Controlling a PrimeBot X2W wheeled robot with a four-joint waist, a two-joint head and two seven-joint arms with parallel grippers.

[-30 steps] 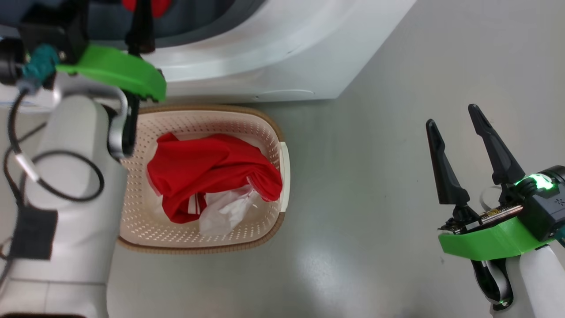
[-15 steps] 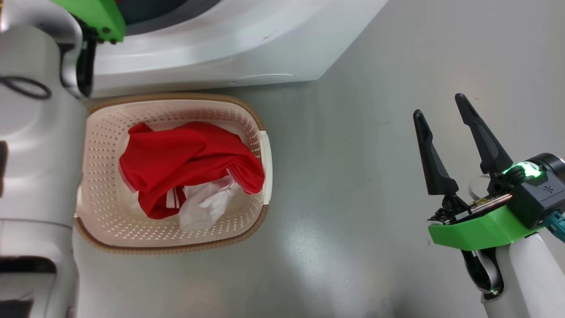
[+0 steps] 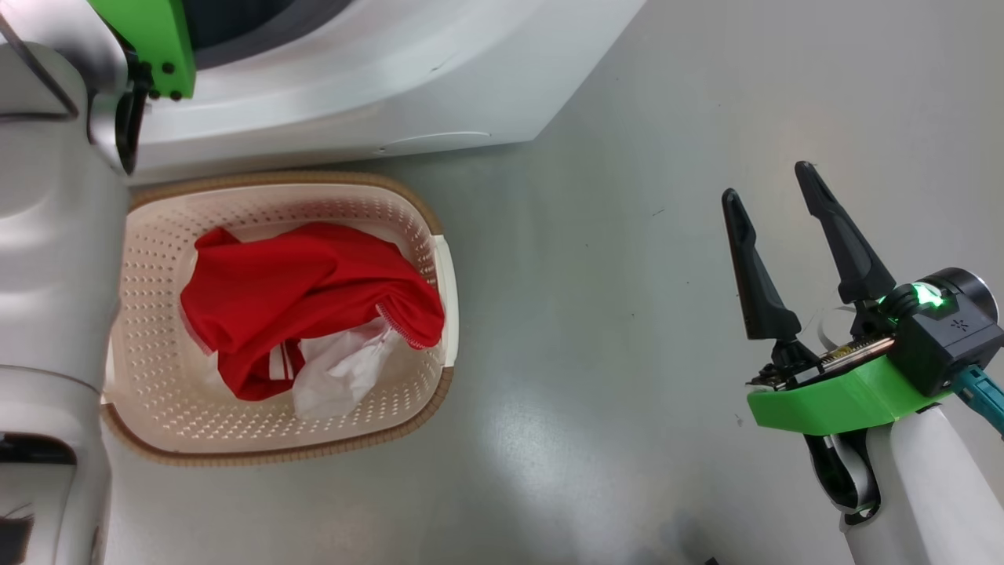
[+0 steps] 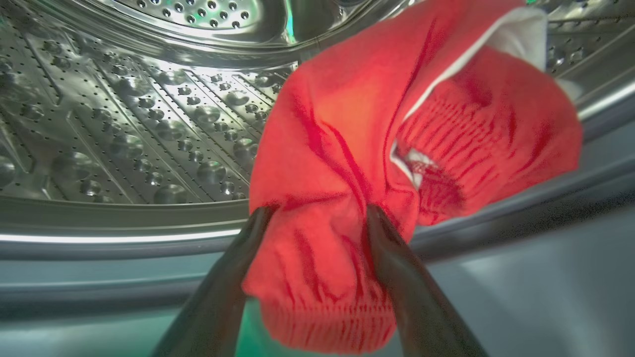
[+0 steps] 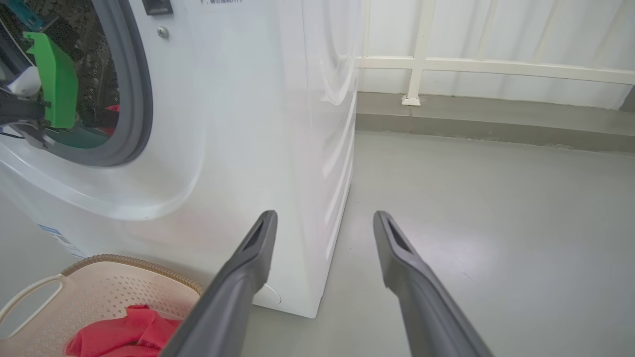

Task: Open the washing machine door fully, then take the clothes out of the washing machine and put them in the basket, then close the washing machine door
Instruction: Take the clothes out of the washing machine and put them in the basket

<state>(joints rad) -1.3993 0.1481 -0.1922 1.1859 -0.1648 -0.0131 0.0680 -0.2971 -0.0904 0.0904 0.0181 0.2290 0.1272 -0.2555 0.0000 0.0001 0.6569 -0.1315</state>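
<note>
Head camera has swung aside; you're mid-extraction, left gripper (image 4: 318,210) open around the clothes (image 4: 347,124) just ahead in the washing machine (image 4: 149,124) mouth, right gripper (image 3: 765,179) spread idle, so next close on them, back out and drop to the basket (image 3: 274,457) below it.

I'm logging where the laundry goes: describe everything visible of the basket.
The basket is cream-white perforated plastic, a rounded rectangle with a brown woven-look rim and looped side handles. It stands upright on the grey floor, close in front of the washing machine. Red clothes with a white part lie crumpled inside. The robot's pale left forearm covers its left edge in the head view.
</note>
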